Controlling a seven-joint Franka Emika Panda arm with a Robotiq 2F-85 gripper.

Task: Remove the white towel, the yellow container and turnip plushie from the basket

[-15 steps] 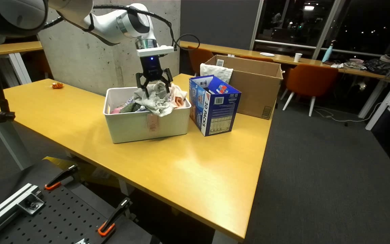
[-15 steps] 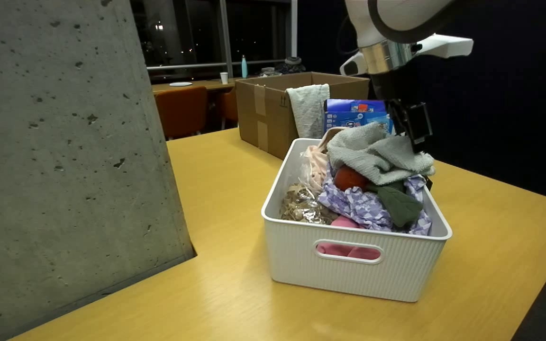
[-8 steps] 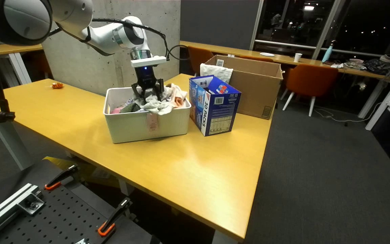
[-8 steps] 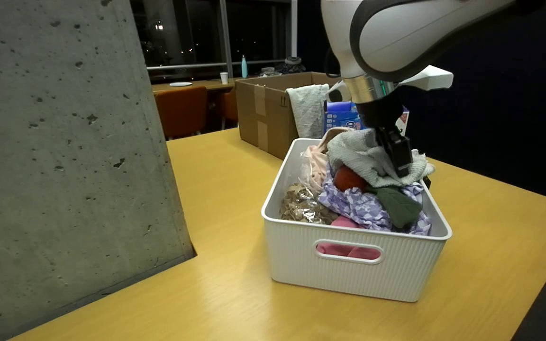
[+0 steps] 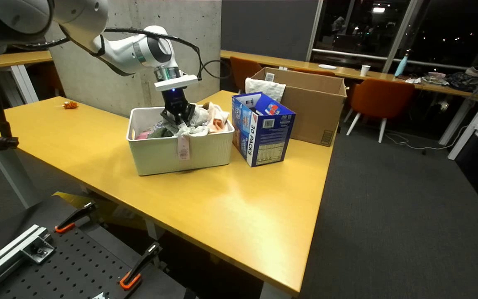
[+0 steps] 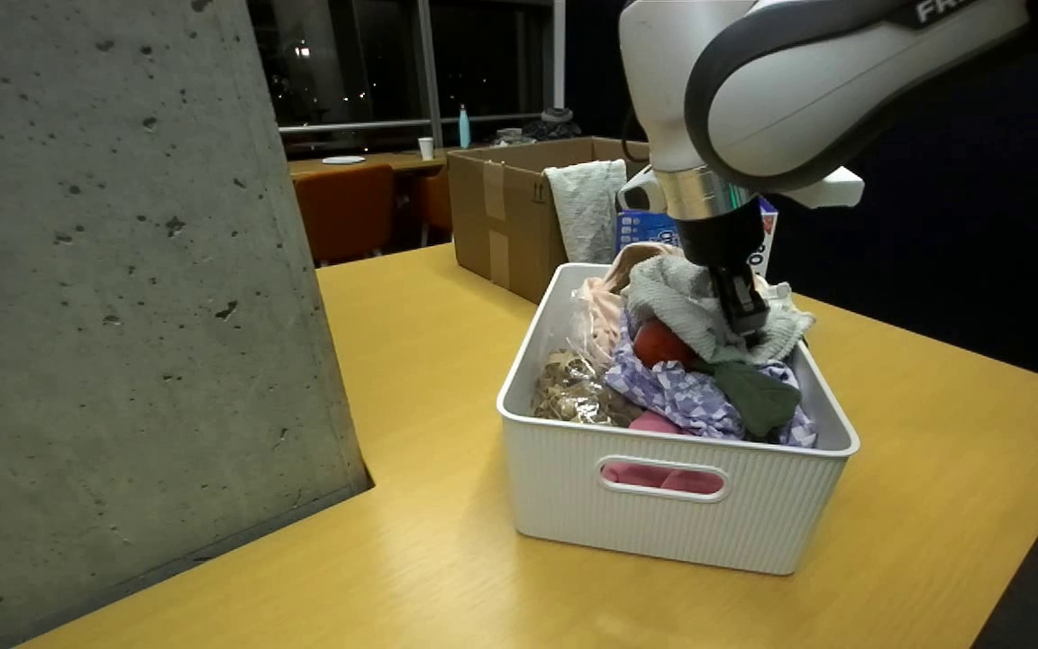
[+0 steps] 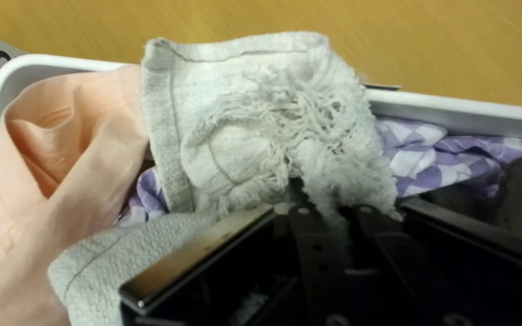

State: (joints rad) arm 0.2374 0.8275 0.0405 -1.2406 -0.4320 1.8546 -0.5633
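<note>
— Fingers (image 7: 311, 235): state?

— Both are pinched on the towel (image 7: 243, 90), one fold of it between them. In an exterior view the tips of my gripper (image 5: 179, 120) are lost among cloth; in the wrist view they show dark.

— Towel location?

— Inside the basket (image 6: 663, 541), one end draped over the rim. I cannot tell whether the textured grey cloth (image 7: 102, 276) below it in the wrist view is the same piece.

— Obscured parts?

— Turnip plushie (image 6: 660, 344): in the basket, its red side partly under the towel. Whether the green leaf (image 6: 760, 397) joins it is hidden from me.

— Legible markings?

— Blue carton (image 5: 266, 135): "30 PACKS". The wrist view cuts this to an A and part of a letter. My arm (image 6: 798, 126): "FR", remainder out of view. Tag (image 5: 184, 148) on the basket's side: print too small.

— Count?

— One basket, one blue carton, one cardboard box (image 5: 311, 110) with a white cloth (image 5: 265, 88) over its edge, two clamps (image 5: 141, 266).
</note>
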